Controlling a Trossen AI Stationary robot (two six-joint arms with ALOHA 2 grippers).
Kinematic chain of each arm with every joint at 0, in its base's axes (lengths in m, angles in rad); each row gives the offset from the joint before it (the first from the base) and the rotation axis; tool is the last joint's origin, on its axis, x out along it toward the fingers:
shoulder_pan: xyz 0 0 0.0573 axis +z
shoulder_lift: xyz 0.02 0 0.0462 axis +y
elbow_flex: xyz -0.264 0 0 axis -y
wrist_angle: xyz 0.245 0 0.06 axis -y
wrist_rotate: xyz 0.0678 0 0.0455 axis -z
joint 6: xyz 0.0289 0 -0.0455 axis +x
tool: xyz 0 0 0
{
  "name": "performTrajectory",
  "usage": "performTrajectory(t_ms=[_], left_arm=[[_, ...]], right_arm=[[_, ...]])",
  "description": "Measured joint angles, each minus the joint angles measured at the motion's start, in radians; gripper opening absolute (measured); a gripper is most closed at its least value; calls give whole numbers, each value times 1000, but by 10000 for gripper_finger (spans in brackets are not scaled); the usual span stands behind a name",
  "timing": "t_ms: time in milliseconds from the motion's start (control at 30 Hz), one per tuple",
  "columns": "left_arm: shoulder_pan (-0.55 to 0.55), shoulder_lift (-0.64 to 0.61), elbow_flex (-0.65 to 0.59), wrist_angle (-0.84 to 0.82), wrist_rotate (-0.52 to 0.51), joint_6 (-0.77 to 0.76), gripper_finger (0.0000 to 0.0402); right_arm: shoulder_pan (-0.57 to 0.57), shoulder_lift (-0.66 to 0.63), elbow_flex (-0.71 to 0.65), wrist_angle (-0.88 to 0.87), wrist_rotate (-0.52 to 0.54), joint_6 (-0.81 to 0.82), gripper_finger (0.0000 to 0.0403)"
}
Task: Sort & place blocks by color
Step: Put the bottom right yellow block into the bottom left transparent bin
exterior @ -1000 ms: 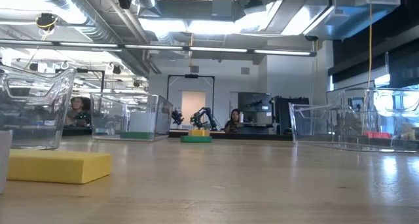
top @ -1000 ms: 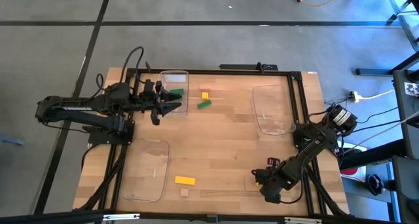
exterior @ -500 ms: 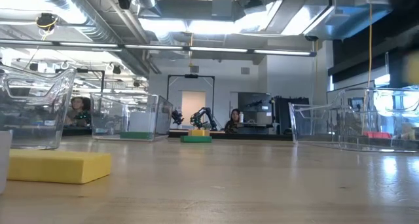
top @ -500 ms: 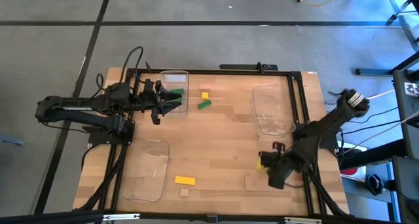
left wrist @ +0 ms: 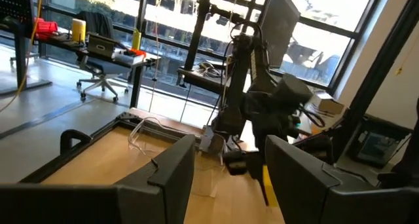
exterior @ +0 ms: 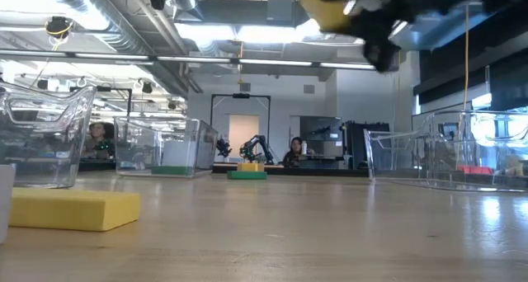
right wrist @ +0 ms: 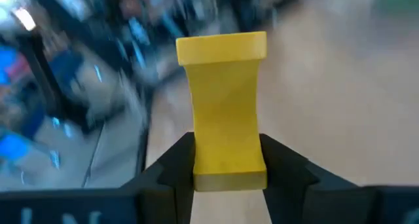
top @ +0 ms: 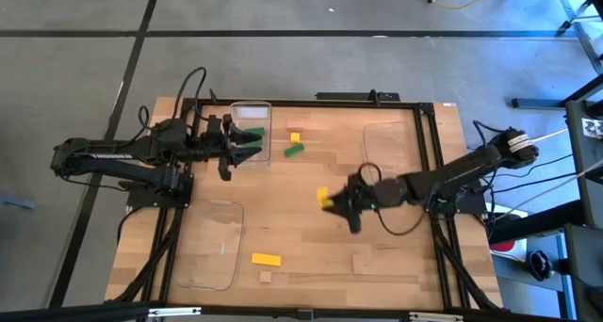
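Wooden table (top: pixel 311 237) | right gripper (top: pixel 341 202) mid-table, jaws clamped on yellow block (top: pixel 323 199), lifted clear for carrying | left gripper (top: pixel 247 144) waits over far-left clear tray (top: pixel 251 108), fingers parted, empty

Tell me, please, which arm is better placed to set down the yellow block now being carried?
The right. Its gripper is shut on the yellow block above mid-table, so it need only carry on to a tray. The left gripper is open and empty, over the far-left tray.
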Motion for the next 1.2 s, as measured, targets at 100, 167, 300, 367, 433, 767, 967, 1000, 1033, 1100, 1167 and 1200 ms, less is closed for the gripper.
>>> performTrajectory(t_ms=[100,167,300,367,433,767,967,1000,1033,1100,1167,1200], left_arm=[[0,0,0,0,0,1,178],[0,0,0,0,0,1,178],[0,0,0,1,0,1,178],[0,0,0,1,0,1,178],[0,0,0,1,0,0,178],[-52,229,0,248,32,20,179],[-80,396,39,335,23,20,186],[-85,421,60,340,25,21,188],[-90,442,76,343,29,20,190],[-99,484,112,342,32,21,198],[-103,525,149,341,31,20,209],[-105,542,164,341,31,20,216]], right_arm=[[-65,14,43,44,-32,-83,133],[-97,15,61,43,-60,-123,133],[-140,15,74,43,-134,-158,133],[-147,16,77,43,-144,-161,133],[-152,16,78,48,-149,-163,133],[-206,16,160,49,-149,-261,133],[-223,16,190,3,-148,-294,133],[-223,16,190,2,-148,-294,133],[-222,16,190,-1,-148,-295,133],[-222,16,190,0,-149,-295,133],[-222,16,190,-1,-148,-295,133],[-223,16,190,-2,-148,-295,133]])
